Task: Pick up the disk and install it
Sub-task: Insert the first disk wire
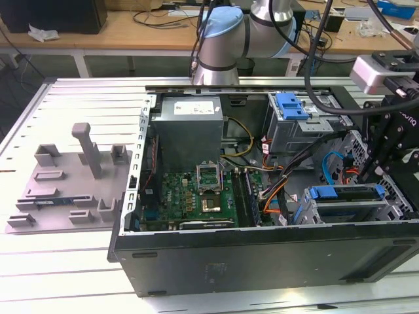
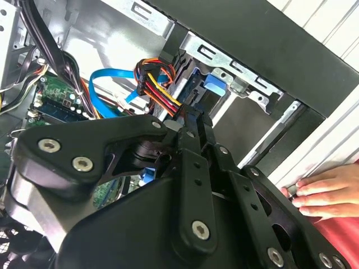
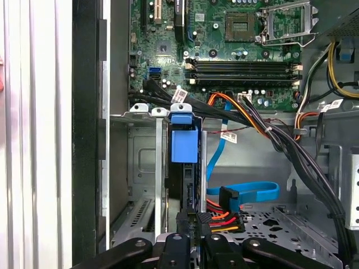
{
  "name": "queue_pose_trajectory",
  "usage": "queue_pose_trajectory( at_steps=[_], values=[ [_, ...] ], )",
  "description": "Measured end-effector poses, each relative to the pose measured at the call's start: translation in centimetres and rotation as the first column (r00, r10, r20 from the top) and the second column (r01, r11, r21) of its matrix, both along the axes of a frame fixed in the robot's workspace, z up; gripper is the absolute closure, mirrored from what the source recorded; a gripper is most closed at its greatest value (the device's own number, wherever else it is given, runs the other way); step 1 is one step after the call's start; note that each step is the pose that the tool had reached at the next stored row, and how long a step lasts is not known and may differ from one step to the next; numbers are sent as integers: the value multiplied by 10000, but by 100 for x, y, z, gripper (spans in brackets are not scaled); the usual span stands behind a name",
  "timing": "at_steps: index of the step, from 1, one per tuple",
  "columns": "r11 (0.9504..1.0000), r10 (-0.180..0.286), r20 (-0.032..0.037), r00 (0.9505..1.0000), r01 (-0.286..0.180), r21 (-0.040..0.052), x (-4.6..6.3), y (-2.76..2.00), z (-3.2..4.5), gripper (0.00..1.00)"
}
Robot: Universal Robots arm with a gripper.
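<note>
Disk [image 3: 184,147] is standing on edge in the drive cage [image 3: 140,151], its blue tab pointing toward the motherboard [image 3: 224,33]. Claw [image 3: 193,246] is hovering at the disk's opposite end, in line with it, beside a power plug [image 3: 217,219]. It is possibly touching the disk. Whether it is apart, together or clamped, cannot tell. A hand [image 2: 325,190] is resting on the table top.

The gripper [image 1: 387,154] is hanging over the open computer case [image 1: 262,258] at its exterior-view-right corner, close to the disk [image 1: 347,193] sitting in a bay.
</note>
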State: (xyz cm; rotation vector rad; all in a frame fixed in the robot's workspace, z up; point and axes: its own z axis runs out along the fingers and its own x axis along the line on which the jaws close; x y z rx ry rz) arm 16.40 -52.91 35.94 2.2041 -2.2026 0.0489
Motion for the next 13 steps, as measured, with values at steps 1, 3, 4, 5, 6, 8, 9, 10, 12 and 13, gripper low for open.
queue_pose_trajectory(
  at_steps=[1,3,4,5,6,8,9,10,12,13],
  values=[
    [10000,0,0,10000,0,1,0,0,-4,83],
    [10000,1,0,10000,-1,1,0,0,-6,83],
    [10000,0,0,10000,0,1,0,-1,-8,83],
    [10000,1,0,10000,-1,1,0,-1,-9,83],
    [10000,0,0,10000,0,1,0,-1,-11,83],
    [10000,0,0,10000,0,1,0,-3,-17,83],
    [10000,0,0,10000,0,0,0,-3,-19,83],
    [10000,0,0,10000,0,0,0,-3,-20,83],
    [10000,1,0,10000,-1,0,0,-4,-24,83],
    [10000,1,0,10000,-1,1,0,-4,-25,83]
  ],
)
